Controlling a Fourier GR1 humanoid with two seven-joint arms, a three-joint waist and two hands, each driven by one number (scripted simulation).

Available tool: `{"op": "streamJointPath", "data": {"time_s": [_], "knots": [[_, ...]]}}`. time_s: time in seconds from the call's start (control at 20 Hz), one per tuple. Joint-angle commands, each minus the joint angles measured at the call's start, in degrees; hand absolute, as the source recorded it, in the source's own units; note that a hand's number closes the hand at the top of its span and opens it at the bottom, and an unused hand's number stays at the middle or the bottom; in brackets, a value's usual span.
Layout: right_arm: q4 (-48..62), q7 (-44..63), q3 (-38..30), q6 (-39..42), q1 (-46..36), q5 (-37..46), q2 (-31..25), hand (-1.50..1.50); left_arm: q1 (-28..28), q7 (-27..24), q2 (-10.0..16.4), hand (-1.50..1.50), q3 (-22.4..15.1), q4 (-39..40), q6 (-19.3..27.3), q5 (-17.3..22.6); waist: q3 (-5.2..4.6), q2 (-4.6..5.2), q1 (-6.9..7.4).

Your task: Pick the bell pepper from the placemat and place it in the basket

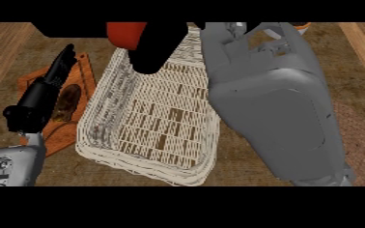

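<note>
The red bell pepper [125, 35] is up at the top of the view, above the far left end of the white wicker basket [153, 121]. My right hand [158, 43] is curled against the pepper's right side and hides much of it, with one black finger hanging down over the basket's inside. The grey right forearm [274, 101] runs along the basket's right side. The orange cutting board lies left of the basket. My left hand [44, 96] rests over the cutting board, open, fingers straight and pointing away.
A dark brown patch [68, 104] shows on the cutting board beside my left hand. A small orange object [303, 27] peeks out at the top right behind the right arm. Brown counter top [235, 171] surrounds the basket.
</note>
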Motion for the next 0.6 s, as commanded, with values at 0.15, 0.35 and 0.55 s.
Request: {"op": "streamJointPath", "data": {"time_s": [0.15,0.35,0.55], "knots": [[4.79,8.77,5.49,5.7,-1.86,0.54,-1.34,1.5,2.18,-0.45,-1.13,0.0,-0.37,-1.39,0.94,-0.83,0.01,-0.28,-0.83],[9.03,6.8,7.87,8.7,-2.9,2.35,-3.68,1.5,-1.2,3.27,-0.35,0.0,0.55,-1.82,0.47,-0.01,0.04,-0.19,-0.97],[10.1,3.91,10.54,13.2,-1.9,1.33,-4.15,1.5,1.14,-1.05,-0.74,0.0,0.48,0.37,1.02,-1.23,0.01,-0.07,-0.95]]}}
